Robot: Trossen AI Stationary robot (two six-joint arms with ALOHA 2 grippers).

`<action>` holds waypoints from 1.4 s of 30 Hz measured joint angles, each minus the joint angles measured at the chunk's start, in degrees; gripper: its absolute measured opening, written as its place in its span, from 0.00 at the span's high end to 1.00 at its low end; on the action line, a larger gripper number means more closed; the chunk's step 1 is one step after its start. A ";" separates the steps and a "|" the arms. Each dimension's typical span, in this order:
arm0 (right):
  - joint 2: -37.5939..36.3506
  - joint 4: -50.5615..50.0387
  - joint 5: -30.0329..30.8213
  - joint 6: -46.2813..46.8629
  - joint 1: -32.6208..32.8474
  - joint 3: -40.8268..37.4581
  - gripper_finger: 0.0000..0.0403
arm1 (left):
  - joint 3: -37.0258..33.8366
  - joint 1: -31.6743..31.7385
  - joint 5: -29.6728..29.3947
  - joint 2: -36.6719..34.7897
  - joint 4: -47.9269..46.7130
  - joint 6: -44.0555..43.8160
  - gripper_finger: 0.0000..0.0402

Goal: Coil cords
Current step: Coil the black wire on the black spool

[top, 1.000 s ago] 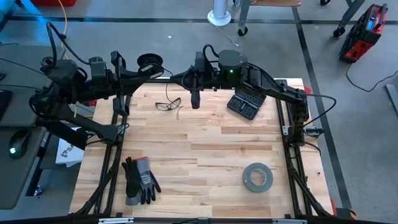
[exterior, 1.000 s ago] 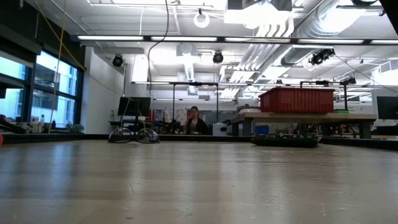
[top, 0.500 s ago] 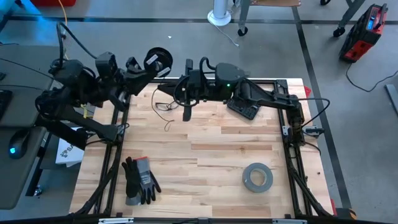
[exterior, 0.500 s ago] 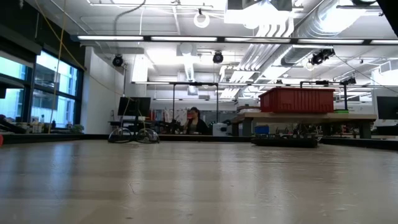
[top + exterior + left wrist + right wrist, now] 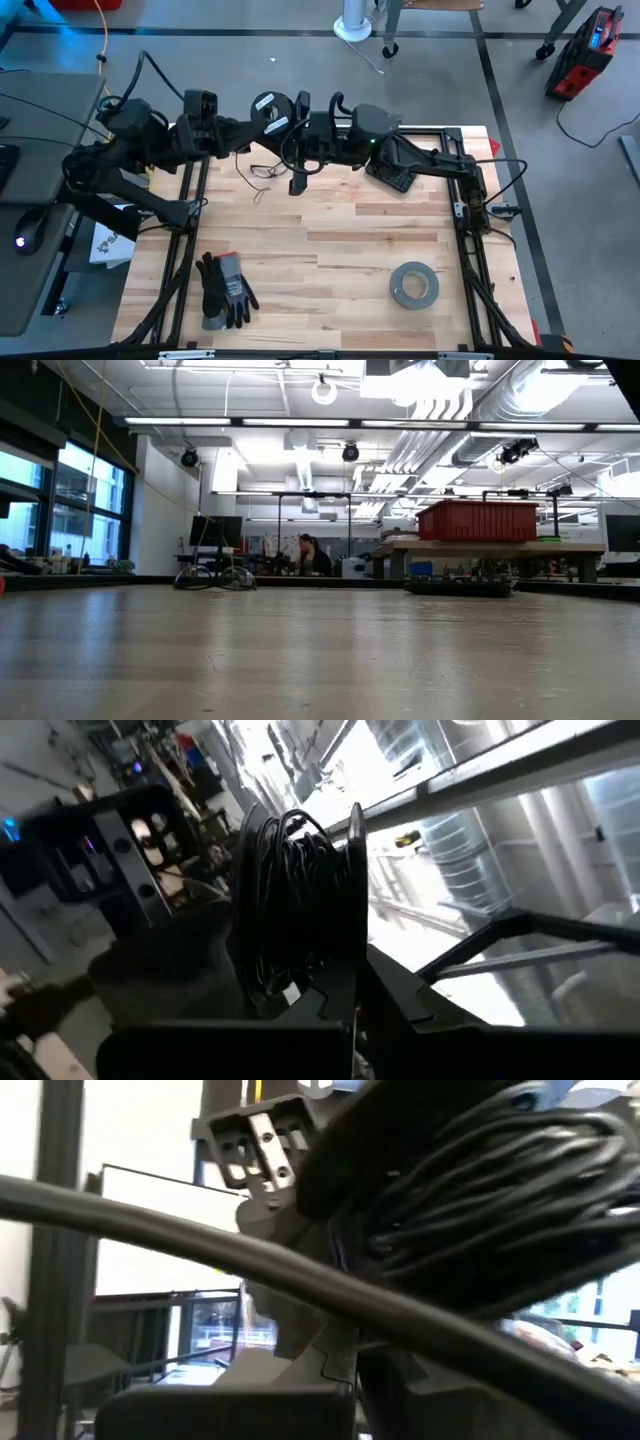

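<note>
The small round black spool (image 5: 268, 107) is up in the air over the table's far left edge, with dark cord wound on it (image 5: 300, 890). My left gripper (image 5: 256, 116) is shut on it. The cord's loose part drops from the spool and hangs in the air over the table. My right gripper (image 5: 293, 128) is shut and points at the spool from the right, close to the windings (image 5: 500, 1180). One strand (image 5: 250, 1265) crosses just over its fingertips. My left gripper pinches the spool by its rim (image 5: 335, 982) between its two fingers, coming from the table's left and pointing a little upward. The spool is lifted clear of the table, its flat labelled face (image 5: 268, 103) turned upward. My right gripper: the strand passes right at its fingertips, and I cannot tell whether they pinch it.
A grey tape roll (image 5: 413, 285) lies near the front right and black gloves (image 5: 225, 290) near the front left. A black case (image 5: 393, 172) sits at the far right, partly under my right arm. A person (image 5: 311, 556) sits in the room beyond.
My left gripper has carried the spool toward the table's right and rolled, so the spool's flat face now points up. My right gripper has moved left toward the spool. The loose cord hanging from the spool has been drawn left, its free end trailing.
</note>
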 joint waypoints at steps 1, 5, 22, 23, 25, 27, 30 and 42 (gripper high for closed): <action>0.00 0.00 0.63 0.00 -0.04 0.00 1.00 | 0.00 0.00 0.02 0.00 0.03 -1.15 1.00; 0.00 0.51 3.65 -2.89 -0.13 0.00 1.00 | 0.00 0.04 2.86 -0.19 -0.02 -5.63 1.00; -0.54 2.52 5.91 -10.70 -3.57 0.00 1.00 | 0.00 -0.50 18.02 -4.33 -13.26 -9.05 1.00; -0.58 2.54 5.80 -10.73 -3.89 0.00 1.00 | 0.00 -0.51 18.02 -4.78 -14.70 -9.04 1.00; -0.62 2.53 5.84 -10.73 -4.67 0.00 1.00 | 0.00 -0.55 17.96 -5.73 -16.85 -8.53 1.00; -0.71 2.29 5.98 -10.71 -5.20 0.00 1.00 | 0.00 -0.55 17.77 -6.53 -18.83 -7.52 1.00; -1.60 -0.14 5.84 -11.65 -5.75 0.00 1.00 | 0.00 -0.45 16.88 -7.55 -22.19 -7.50 1.00; -9.07 -37.25 1.61 -4.05 -6.33 0.00 0.99 | 0.00 -0.22 10.93 -10.10 -22.88 2.44 1.00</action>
